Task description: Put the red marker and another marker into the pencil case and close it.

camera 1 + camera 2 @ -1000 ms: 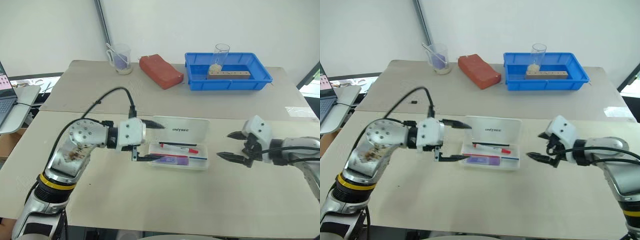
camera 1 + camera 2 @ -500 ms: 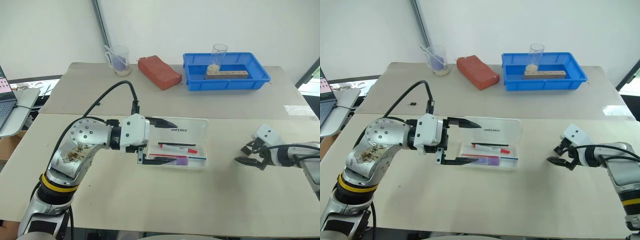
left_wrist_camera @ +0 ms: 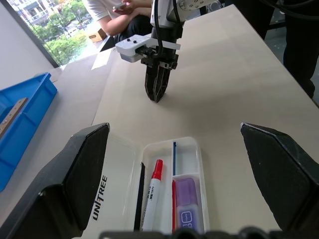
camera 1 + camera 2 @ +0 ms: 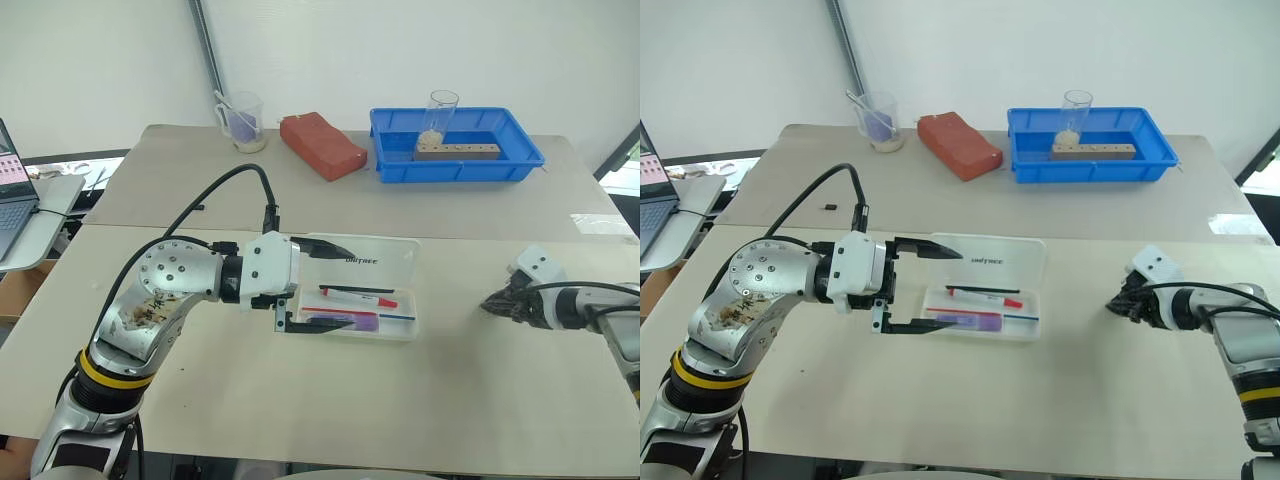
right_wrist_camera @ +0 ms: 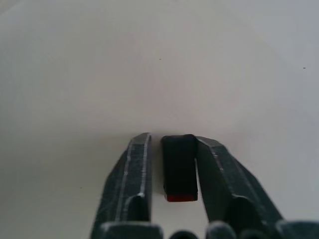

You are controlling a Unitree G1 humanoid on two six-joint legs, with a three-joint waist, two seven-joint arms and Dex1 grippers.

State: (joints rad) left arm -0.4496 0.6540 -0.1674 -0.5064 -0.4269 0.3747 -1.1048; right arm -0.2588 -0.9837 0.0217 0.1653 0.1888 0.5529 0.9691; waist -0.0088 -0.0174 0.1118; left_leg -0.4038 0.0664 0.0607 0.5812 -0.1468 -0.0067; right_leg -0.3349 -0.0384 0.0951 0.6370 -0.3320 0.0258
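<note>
The pencil case (image 4: pixel 362 286) lies open on the table (image 4: pixel 400 400), the red marker (image 3: pixel 151 195) and purple marker (image 3: pixel 185 207) inside it.
The left pincer (image 4: pixel 325 286), spread wide, straddles its near end; the right pincer (image 4: pixel 492 304), partly open and closing, is well apart. The left wrist view shows a thin blue pen (image 3: pixel 174 158); a seated person there is cut off.

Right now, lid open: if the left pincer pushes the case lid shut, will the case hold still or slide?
Likely slides: the case looks like thin translucent plastic lying flat on the smooth table, unbraced. Probably light, holding just a few pens and markers. The lid looks rigid enough to swing as one piece.
</note>
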